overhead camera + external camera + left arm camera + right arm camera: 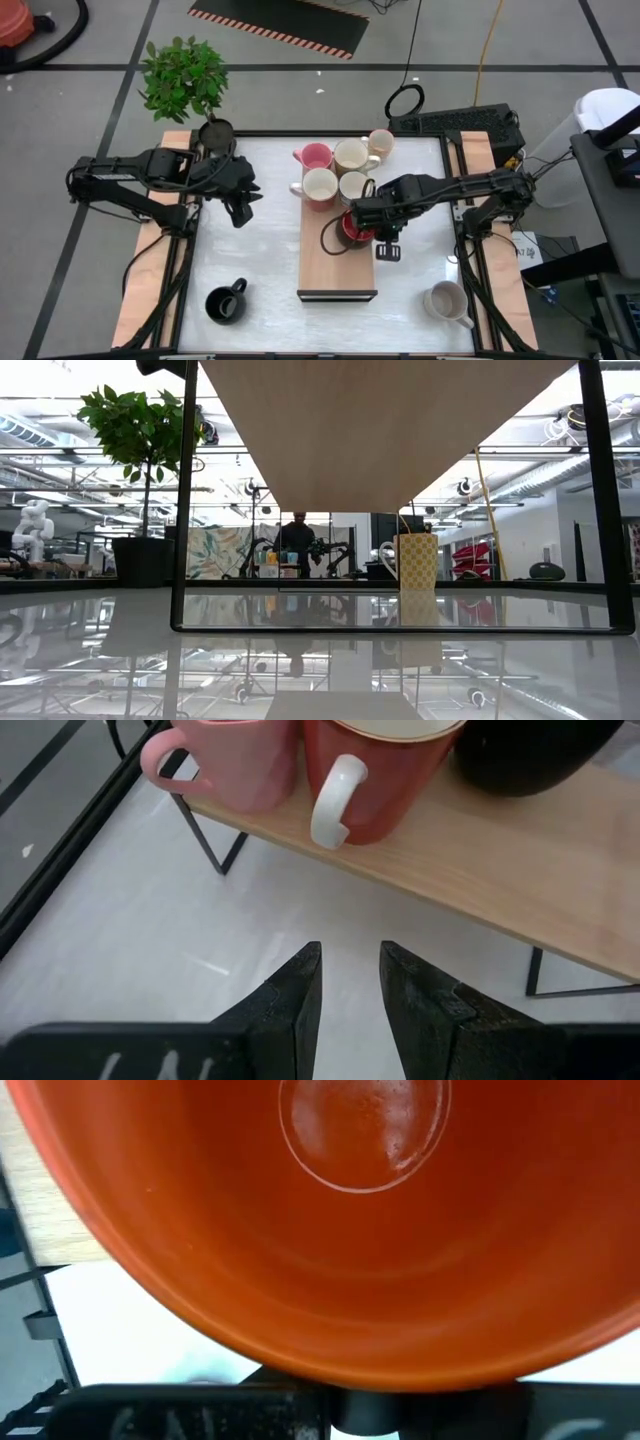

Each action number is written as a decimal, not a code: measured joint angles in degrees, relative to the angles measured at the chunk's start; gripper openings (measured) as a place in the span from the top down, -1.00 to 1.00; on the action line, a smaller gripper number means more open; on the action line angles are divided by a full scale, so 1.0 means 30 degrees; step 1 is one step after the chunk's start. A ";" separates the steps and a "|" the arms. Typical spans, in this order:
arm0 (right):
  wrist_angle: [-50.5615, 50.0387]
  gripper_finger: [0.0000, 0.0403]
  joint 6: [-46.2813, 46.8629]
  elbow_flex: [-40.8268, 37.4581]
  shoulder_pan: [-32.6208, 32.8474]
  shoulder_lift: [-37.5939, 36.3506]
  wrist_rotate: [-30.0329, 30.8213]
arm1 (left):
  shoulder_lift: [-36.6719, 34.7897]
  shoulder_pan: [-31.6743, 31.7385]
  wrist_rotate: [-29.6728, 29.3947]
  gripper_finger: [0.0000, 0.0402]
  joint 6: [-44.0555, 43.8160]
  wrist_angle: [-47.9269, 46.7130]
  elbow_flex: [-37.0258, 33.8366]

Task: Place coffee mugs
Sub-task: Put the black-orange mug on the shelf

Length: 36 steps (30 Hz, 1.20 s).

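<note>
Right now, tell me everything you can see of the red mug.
The red mug is glossy, ceramic by its look, black outside and orange-red inside, and empty. It is upright over the wooden shelf, beside the cream mugs. The right gripper is at its rim, the mouth filling the right wrist view. Whether it rests on the shelf, I cannot tell.

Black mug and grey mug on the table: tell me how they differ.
The black mug is dark inside and out; the grey mug is pale. The black mug sits near the table's left front corner, handle pointing toward the far right; the grey mug sits near the right front corner, handle toward the near right. Both stand upright on the tabletop, off the wooden shelf, ungripped.
</note>
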 joint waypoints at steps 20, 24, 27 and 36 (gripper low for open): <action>-0.0535 0.73 -0.0256 -0.0022 -0.1251 0.0000 0.0295 | 0.0000 0.0000 -0.0007 0.46 -0.0003 0.0004 0.0000; -0.0535 0.73 -0.0412 -0.0022 -0.1396 0.0000 0.0324 | 0.0004 0.0000 -0.0015 0.46 0.0092 0.0004 0.0000; -0.0528 0.73 -0.0559 -0.0022 -0.1418 0.0007 0.0339 | 0.0003 0.0000 -0.0015 0.46 0.0191 0.0004 0.0003; -0.0418 0.68 -0.0836 -0.0029 -0.1418 0.0007 0.0675 | 0.0000 0.0000 -0.0168 0.46 0.0187 0.0004 0.0000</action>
